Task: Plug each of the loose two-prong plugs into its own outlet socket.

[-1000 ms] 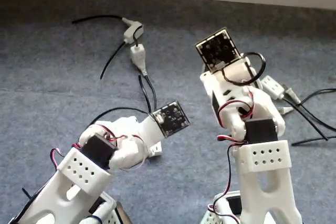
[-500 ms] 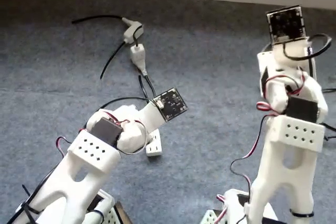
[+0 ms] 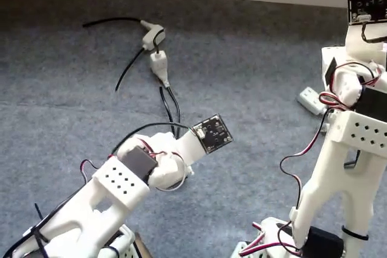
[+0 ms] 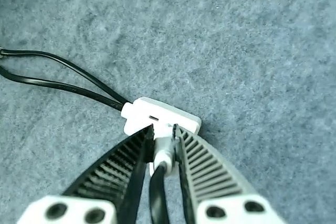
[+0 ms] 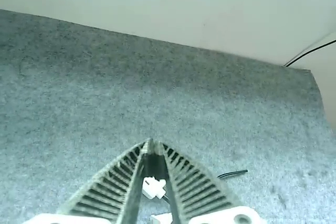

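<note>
The white two-prong plug (image 4: 163, 153), a black cord (image 4: 157, 198) running from its back, sits just below the centre of the left wrist view. The ribbed fingers (image 4: 123, 166) of the left gripper (image 4: 163, 129) are clenched on it. Its nose rests against the side of a white outlet socket (image 4: 160, 117), a small oblong block lying on the grey carpet (image 4: 252, 40). Two black wires (image 4: 63, 77) leave the block toward the left edge. The prongs are hidden, so how deep they sit cannot be told.

From above, the left arm (image 3: 121, 179) covers that spot at lower centre. This view adds a joined plug and socket (image 3: 156, 49) at upper left and a loose white socket (image 3: 311, 99) at middle right, beside the upright right arm (image 3: 357, 131).

In the right wrist view the right gripper (image 5: 150, 144) has its fingertips pressed together, above the carpet and a pale wall (image 5: 184, 3). A small white piece (image 5: 154, 188) shows in the slit between the fingers. Whether it is gripped or lies beyond cannot be told.
</note>
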Available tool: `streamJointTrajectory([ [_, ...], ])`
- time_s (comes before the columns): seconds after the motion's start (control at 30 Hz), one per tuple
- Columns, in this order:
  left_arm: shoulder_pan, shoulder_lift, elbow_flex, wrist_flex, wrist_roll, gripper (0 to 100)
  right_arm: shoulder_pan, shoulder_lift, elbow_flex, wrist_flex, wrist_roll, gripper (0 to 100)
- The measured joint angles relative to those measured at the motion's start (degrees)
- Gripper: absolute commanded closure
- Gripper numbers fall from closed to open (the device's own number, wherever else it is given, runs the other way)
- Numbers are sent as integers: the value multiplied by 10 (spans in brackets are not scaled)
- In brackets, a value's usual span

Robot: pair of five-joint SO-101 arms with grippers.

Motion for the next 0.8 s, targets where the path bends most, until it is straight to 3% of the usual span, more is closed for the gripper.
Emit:
streamJointTrajectory([
  [0.67, 15, 1, 43, -46, 29, 995, -1, 0, -1, 0, 0, 991],
  [0.8, 55, 2, 59, -59, 33, 995, -1, 0, -1, 0, 0, 991],
])
